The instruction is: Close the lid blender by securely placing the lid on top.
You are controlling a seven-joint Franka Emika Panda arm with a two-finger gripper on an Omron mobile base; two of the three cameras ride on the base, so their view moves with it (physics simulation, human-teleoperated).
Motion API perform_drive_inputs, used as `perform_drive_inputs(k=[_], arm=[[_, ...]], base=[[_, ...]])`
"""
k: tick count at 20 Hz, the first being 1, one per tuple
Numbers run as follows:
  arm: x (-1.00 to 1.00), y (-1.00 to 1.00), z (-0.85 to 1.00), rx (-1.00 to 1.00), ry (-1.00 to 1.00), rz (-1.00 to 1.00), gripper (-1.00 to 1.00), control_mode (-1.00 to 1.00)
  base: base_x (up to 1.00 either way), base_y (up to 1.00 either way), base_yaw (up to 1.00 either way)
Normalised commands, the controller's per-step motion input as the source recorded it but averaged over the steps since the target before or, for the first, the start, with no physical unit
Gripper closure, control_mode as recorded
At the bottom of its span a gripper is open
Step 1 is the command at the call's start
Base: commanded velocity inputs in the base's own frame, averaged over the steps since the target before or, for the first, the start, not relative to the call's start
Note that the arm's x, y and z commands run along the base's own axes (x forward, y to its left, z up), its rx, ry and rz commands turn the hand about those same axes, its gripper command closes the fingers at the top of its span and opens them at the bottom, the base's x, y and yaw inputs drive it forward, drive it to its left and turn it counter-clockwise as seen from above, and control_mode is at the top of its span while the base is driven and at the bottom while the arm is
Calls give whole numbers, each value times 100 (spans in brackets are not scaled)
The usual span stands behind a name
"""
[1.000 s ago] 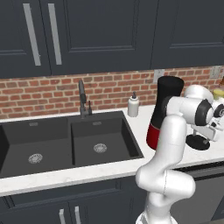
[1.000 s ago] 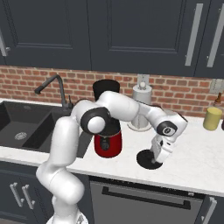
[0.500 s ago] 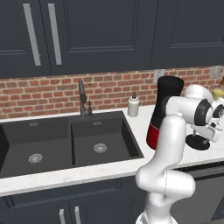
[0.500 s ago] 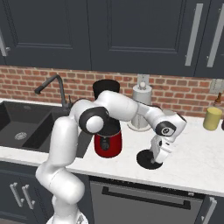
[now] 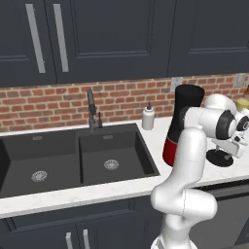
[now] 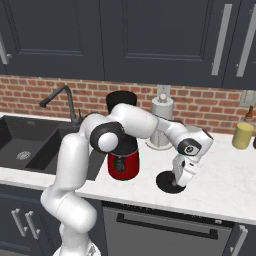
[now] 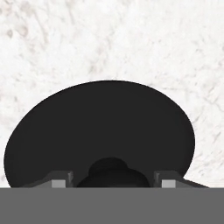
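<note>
Hand view: gripper [image 7: 112,181] clenched on the knob of the lid [image 7: 100,127], blender [image 6: 123,150] out of view; no legible writing.

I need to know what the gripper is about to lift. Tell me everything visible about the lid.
The lid is a flat round black disc, matt, with a small raised knob at its middle. It lies flat on the white speckled counter, right of the blender and apart from it. The gripper stands over it, its fingertips either side of the knob, shut on it. The blender's jar top is open.
</note>
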Motion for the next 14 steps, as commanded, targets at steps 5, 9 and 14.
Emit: perform_drive_inputs(k=[5, 9, 14], arm=[[-6, 0, 10, 0, -1, 0, 100, -100], [-55, -2, 55, 0, -19, 0, 100, -100], [-74, -15, 89, 0, -34, -3, 100, -100]], base=[[0, 0, 0], [0, 0, 0], [0, 0, 0]])
